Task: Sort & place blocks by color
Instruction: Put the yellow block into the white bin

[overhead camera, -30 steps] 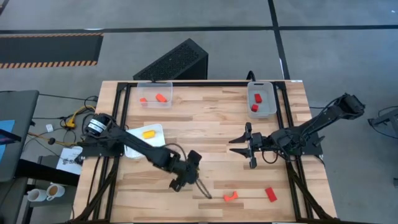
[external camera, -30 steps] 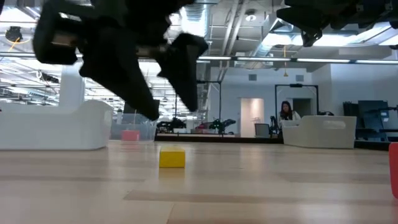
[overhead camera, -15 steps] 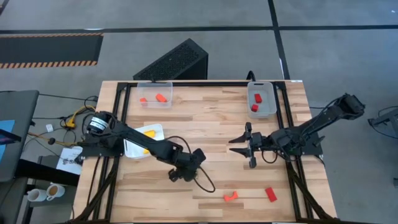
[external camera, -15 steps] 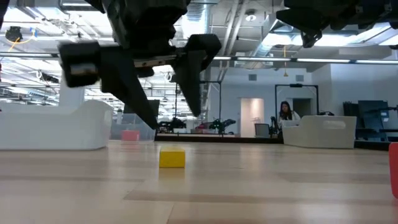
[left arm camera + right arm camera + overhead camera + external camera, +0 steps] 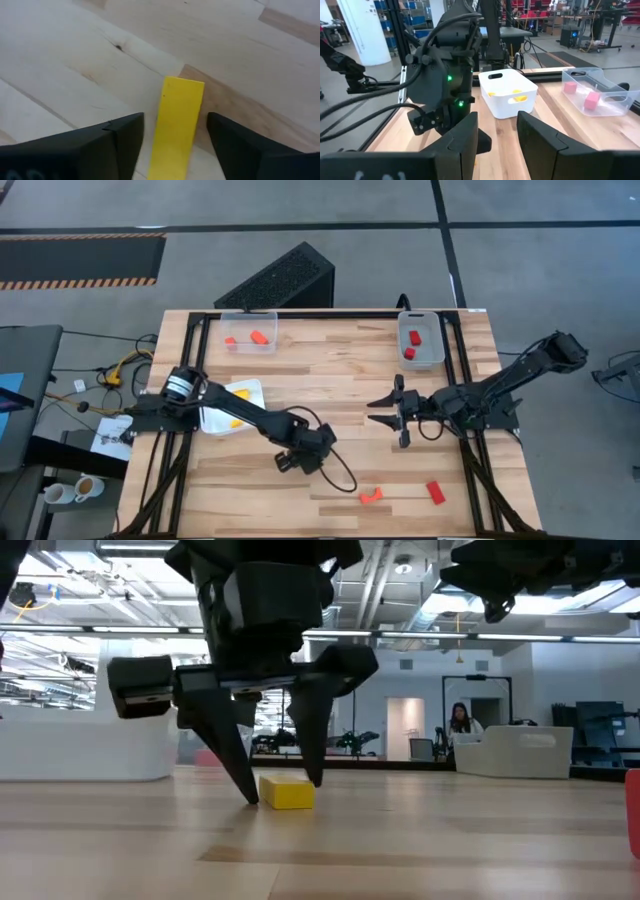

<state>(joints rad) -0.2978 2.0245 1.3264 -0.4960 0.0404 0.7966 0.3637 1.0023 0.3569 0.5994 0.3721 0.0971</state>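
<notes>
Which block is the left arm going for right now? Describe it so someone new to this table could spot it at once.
Start at the white tray on the table's left side and follow the left arm toward the table's middle to the left gripper. Between its open jaws, on the bare wood, lies a yellow block, a short bar. It is the only yellow block loose on the table; the other loose blocks, near the front edge, are red or orange.

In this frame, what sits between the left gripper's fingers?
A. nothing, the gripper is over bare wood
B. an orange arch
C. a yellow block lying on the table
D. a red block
C: the left gripper straddles the yellow block, which lies flat on the table with a gap showing on each side in the left wrist view.
</notes>
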